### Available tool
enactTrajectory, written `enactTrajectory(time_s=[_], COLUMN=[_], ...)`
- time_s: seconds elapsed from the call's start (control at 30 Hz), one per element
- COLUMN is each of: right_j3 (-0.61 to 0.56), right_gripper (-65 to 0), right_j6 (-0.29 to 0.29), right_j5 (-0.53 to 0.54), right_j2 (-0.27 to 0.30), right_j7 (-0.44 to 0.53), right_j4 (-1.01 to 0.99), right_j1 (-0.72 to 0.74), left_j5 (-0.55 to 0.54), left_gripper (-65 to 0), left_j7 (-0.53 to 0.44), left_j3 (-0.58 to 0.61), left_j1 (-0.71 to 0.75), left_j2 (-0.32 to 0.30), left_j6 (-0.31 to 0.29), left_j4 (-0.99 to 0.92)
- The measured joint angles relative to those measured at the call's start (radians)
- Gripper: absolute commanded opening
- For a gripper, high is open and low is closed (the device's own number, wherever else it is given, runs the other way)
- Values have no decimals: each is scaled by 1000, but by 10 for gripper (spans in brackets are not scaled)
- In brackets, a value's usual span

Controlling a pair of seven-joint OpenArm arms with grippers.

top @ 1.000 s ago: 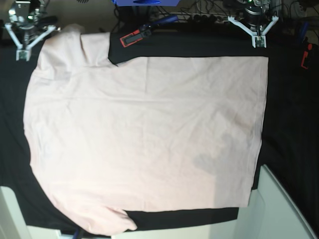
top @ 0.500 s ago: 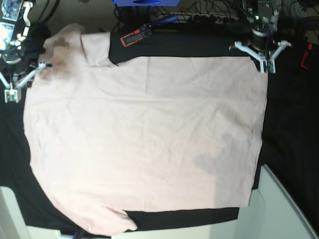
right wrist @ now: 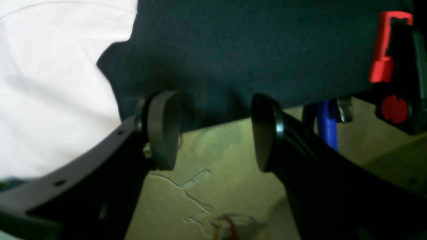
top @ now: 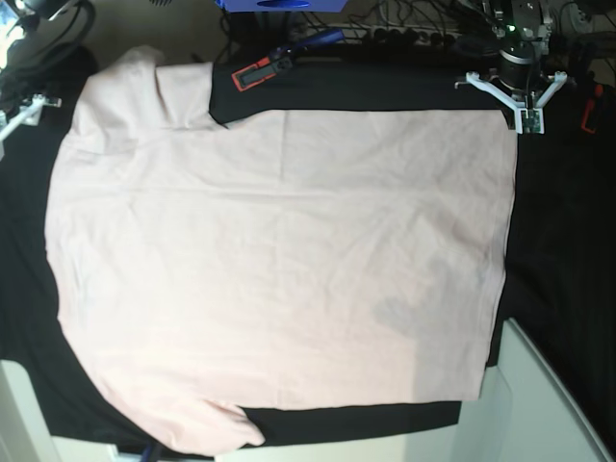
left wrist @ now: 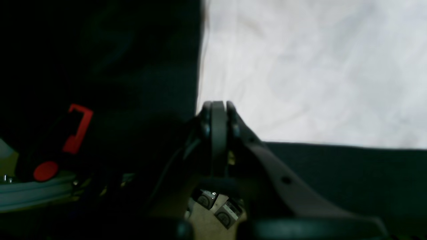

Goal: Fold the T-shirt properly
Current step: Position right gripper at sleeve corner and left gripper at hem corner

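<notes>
T-shirt [top: 279, 260]: pale pink cloth, matt, soft, finely creased.
Black cloth [top: 558, 241] under it: matt, slightly fuzzy weave.
My right claw [right wrist: 213, 130]: dark fingers of smooth matt plastic, grey pads [right wrist: 161, 130] with a dull sheen.
My left claw [left wrist: 218, 115]: the same dark plastic, smooth.
Red clamp [right wrist: 383, 60]: glossy plastic.

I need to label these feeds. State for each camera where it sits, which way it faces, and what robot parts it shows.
Base: overhead, looking down on the T-shirt spread flat on the black cloth; the left gripper shows at top right.
Left wrist: on the left arm, facing the shirt's corner; its left gripper is shut, empty.
Right wrist: on the right arm, facing the cloth edge beside the shirt; its right gripper is open.
Shared: every view shows the pink shirt on the black cloth.
</notes>
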Motion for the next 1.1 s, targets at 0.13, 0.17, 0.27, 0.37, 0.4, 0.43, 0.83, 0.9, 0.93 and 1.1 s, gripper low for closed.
enactTrajectory(time_s=[0.13, 0.17, 0.27, 0.37, 0.4, 0.43, 0.83, 0.9, 0.93, 1.1], right_j3=[-5, -5, -6, -10, -11, -11, -134, -146, -154, -188], right_gripper=[-218, -210, -210, -210, -210, -210, -219, -255, -273, -287], right_j6=[8, 4, -4, -4, -4, -4, -5, -5, -5, -5], right_j5=[194, 225, 315, 340, 347, 352, 357, 357, 353, 356], right_j2=[42, 56, 95, 116, 121, 121, 106, 101, 102, 95], right_j7=[6, 14, 6, 25, 29, 32, 39, 46, 42, 40], right_j4=[-141, -174, -234, -256, -257, -257, -265, -262, -262, -263], right_j1=[20, 13, -20, -18, -11, -6, 15, 17, 21, 34], left_j5=[-1, -1, 0, 0, 0, 0, 0, 0, 0, 0], left_gripper=[-650, -650, -650, -650, -650, -650, -650, -650, -650, -650], left_j7=[-8, -7, 0, -4, -4, -3, -3, -3, -3, -3], left_j3=[8, 8, 4, 5, 6, 6, 6, 6, 6, 6], left_j1=[-10, -9, -5, -5, -5, -5, -6, -6, -6, -5], left_j2=[5, 5, -2, 1, 0, 0, 2, 2, 3, 3], left_j6=[-10, -10, -9, -10, -10, -10, -10, -10, -10, -10], left_j4=[0, 0, -4, -4, -4, -4, -4, -4, -4, -4])
